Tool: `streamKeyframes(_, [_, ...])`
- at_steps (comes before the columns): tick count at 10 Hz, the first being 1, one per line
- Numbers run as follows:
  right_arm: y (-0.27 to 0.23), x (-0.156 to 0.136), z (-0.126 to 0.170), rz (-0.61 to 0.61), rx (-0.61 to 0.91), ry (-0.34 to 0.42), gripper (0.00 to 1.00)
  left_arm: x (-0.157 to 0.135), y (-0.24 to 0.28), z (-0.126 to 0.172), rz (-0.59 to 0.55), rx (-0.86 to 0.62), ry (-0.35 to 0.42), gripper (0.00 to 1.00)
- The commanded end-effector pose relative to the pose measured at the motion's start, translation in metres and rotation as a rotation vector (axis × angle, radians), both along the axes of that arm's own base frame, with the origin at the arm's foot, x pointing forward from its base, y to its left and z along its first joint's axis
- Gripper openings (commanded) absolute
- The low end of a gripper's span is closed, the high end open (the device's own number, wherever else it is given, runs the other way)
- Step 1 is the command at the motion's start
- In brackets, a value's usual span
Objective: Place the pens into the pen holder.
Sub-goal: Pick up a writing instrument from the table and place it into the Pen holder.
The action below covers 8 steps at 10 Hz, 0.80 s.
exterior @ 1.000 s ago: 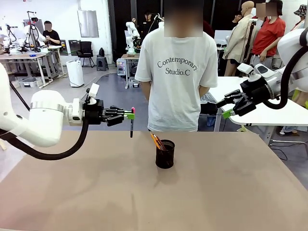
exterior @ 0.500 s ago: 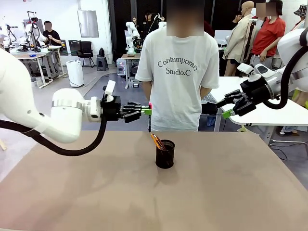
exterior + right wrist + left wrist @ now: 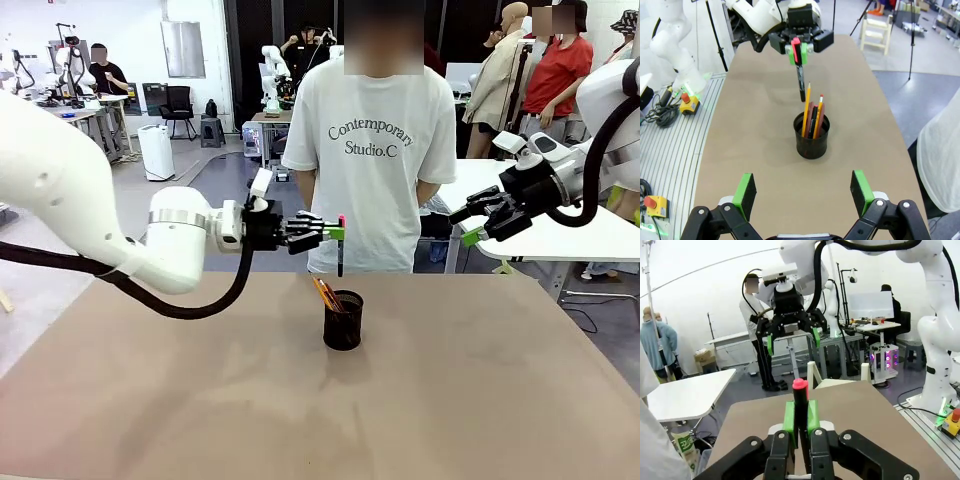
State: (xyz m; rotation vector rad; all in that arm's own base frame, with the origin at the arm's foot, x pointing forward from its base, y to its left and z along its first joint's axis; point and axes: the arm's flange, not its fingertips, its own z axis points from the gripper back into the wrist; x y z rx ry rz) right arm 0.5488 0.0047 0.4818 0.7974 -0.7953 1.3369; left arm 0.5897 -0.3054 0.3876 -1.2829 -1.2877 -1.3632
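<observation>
Left gripper point(image 3: 338, 234) is clamped near the red top of a black pen point(image 3: 340, 257) hanging upright just above the pen holder point(image 3: 343, 320); the pen looks light, stiff and slick, so a pinch near its upper end suits it. Right gripper point(image 3: 470, 222) hangs with jaws apart, well off to the side. Count: one holder, one pen held, and what looks like five sticks point(image 3: 812, 116) standing in the cup.

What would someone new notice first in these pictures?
The left gripper, in mid-air above the table, pinches a black pen with a red end, which hangs upright just above the pen holder. The black mesh holder already holds pens, an orange-yellow one among them. The right gripper hangs open at the far right.
</observation>
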Motion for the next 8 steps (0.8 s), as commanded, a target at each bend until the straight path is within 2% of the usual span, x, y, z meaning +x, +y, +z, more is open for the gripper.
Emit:
streamKeyframes(1, [0.002, 0.003, 0.005, -0.004, 0.001, 0.012, 1.0, 0.024, -0.011, -0.006, -0.034, 0.011, -0.016, 0.0])
streamKeyframes(4, [0.002, 0.003, 0.005, -0.004, 0.001, 0.012, 1.0, 0.035, -0.025, -0.031, -0.054, 0.038, 0.063, 0.0])
streamKeyframes(8, [0.002, 0.003, 0.005, -0.004, 0.001, 0.012, 1.0, 0.035, -0.027, -0.051, -0.049, 0.068, 0.118, 0.0])
